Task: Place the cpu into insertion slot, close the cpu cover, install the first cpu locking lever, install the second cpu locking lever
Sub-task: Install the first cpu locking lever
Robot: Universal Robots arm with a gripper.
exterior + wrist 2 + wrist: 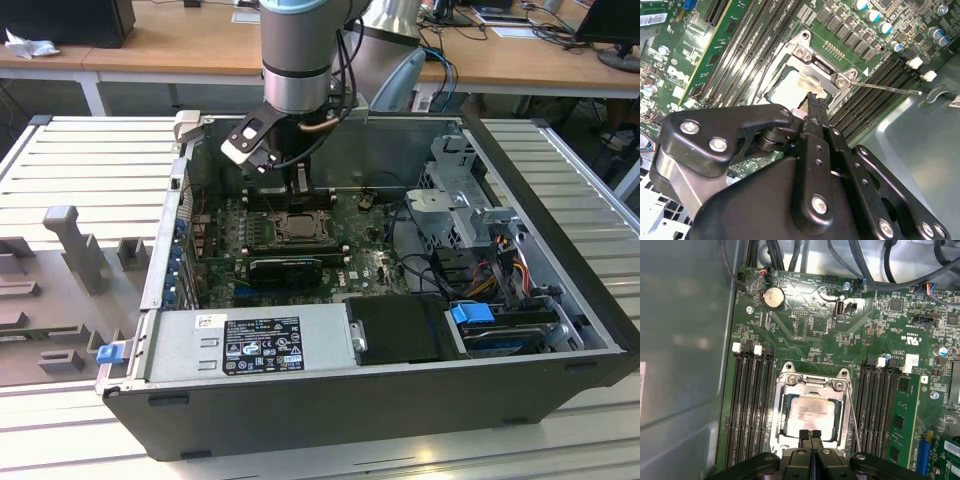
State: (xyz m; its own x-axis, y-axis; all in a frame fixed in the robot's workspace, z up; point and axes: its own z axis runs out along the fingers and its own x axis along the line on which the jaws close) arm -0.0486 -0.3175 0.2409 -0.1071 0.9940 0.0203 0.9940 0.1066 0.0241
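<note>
The cpu (812,412) lies in the insertion slot (777,415), its silver top showing through the cut-out of the cpu cover (810,384). The cover lies flat over it. My gripper (810,434) is shut, with nothing between its black fingertips (804,435), and its tip is at the cover's edge opposite the hinge. In the second wrist view the gripper's tip is at the edge of the cover around the cpu (787,89). A thin wire lever (887,88) sticks out from the socket corner. In the exterior view the gripper (298,188) hangs just above the slot (297,228).
Long black memory slots (747,405) flank the socket on both sides, one holding a green module (905,415). A black fan card (287,268) lies in front of the socket. Cables (430,262), a drive cage (462,190) and the case walls (380,405) surround the board.
</note>
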